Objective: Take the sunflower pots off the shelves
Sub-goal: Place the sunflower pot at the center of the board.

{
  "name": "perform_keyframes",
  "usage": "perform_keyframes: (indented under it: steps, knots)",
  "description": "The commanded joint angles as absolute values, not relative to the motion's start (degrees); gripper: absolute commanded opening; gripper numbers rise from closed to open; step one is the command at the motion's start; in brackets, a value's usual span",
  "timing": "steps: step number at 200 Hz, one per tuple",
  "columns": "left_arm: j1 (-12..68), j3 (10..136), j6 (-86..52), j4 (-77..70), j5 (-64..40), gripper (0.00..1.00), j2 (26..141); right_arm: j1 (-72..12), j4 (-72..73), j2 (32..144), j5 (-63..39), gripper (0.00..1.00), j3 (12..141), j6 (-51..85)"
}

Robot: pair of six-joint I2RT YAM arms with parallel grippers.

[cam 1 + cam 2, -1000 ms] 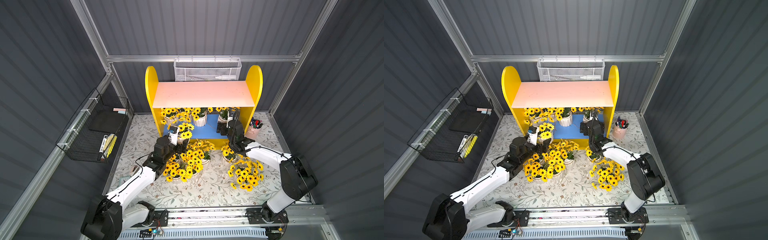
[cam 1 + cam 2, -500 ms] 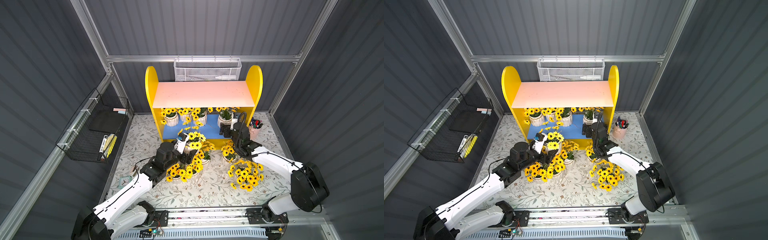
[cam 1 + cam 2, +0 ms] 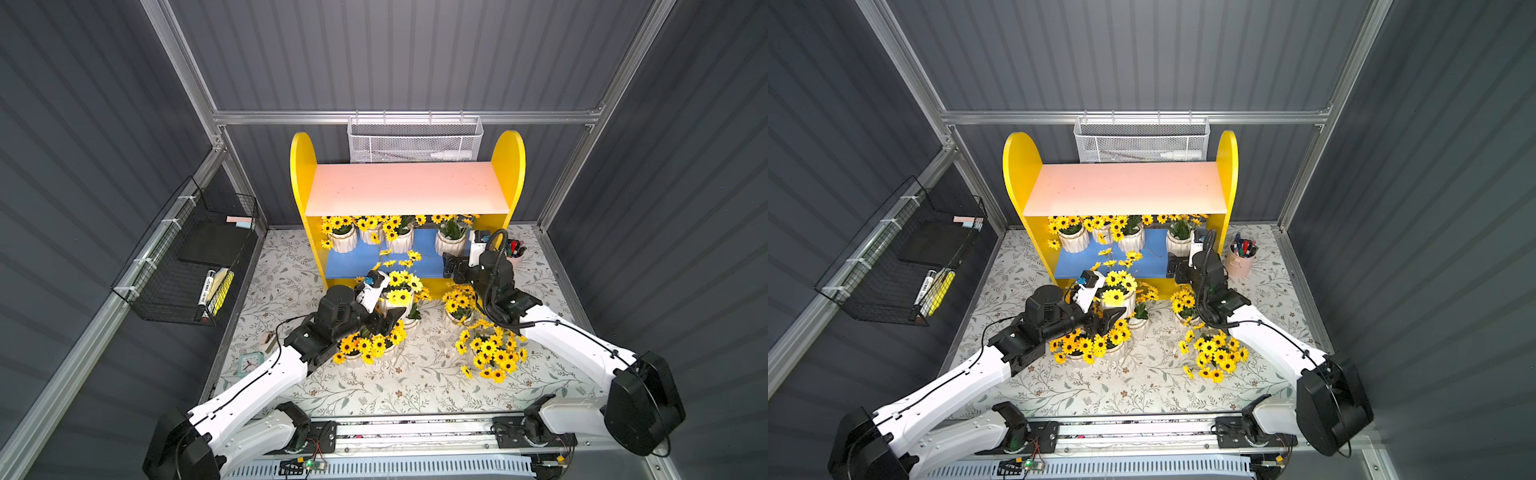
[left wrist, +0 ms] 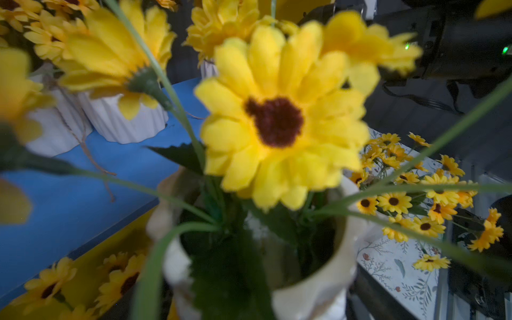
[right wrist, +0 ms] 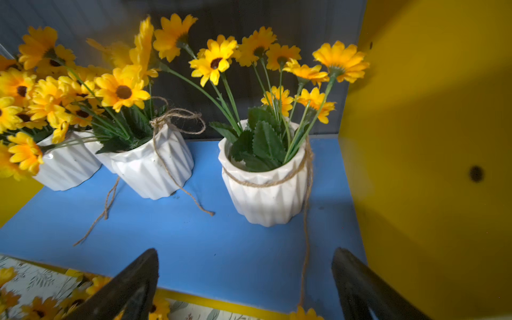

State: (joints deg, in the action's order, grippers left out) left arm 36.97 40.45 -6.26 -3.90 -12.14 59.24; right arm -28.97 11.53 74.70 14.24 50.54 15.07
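A: How far along are we? Front of the bench (image 3: 415,386) first

B: At least five are down on it, by my count. Nearest its front edge: two bushy pots (image 3: 365,347) left of centre and a sprawling pot (image 3: 490,357) twd the right edge. Behind those, a small pot (image 3: 411,323) and another pot (image 3: 457,305), both close to the foot of the shelves (image 3: 301,174)

A: And the arms?

B: Left pincer (image 3: 395,309) is clenched on another pot (image 3: 399,286), held just past the front edge of the blue board (image 3: 353,262), so off the shelves. Can't tell if its base touches the bench. Left wrist cam is mostly its blooms. Right pincer (image 5: 245,253) is spread wide, grasping nothing, at the blue board's front edge near the right end, facing the right-end pot (image 5: 266,194)

A: What's left then?

B: Four on the blue board, all twd its back edge: the right-end one standing apart, then three bunched, from the mid pot (image 3: 401,241) to the left-end pot (image 3: 343,241). Pink top board (image 3: 407,187) carries no pots. So at least six are off, I reckon; to do: park the held one, then four more pulls
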Motion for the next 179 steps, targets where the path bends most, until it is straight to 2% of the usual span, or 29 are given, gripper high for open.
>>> perform_keyframes:
  steps: [1,22,59,103,133,179]
  knots:
    - [38.97,42.48,-6.51,-10.19,-14.76,0.00,59.35,-28.89,6.31,71.22,9.71,0.99,49.90,17.38]
    - [41.57,42.41,-6.19,-11.08,-14.24,0.00,60.17,-28.89,2.59,67.41,8.61,0.99,49.11,17.92]
    - [46.85,42.14,-5.46,-13.03,-13.90,0.00,62.12,-28.83,0.40,61.03,17.96,0.99,45.85,16.85]
    - [55.22,39.00,-5.61,-20.15,-10.21,0.00,65.97,-27.72,-2.94,57.17,21.46,0.99,45.35,15.70]
    - [61.45,37.16,-4.25,-23.46,-5.87,0.00,69.12,-24.49,-5.26,53.93,20.87,0.99,44.56,17.02]
    - [66.07,32.09,-3.82,-25.96,-0.90,0.00,71.72,-18.53,-9.05,48.18,18.78,0.99,44.12,17.58]
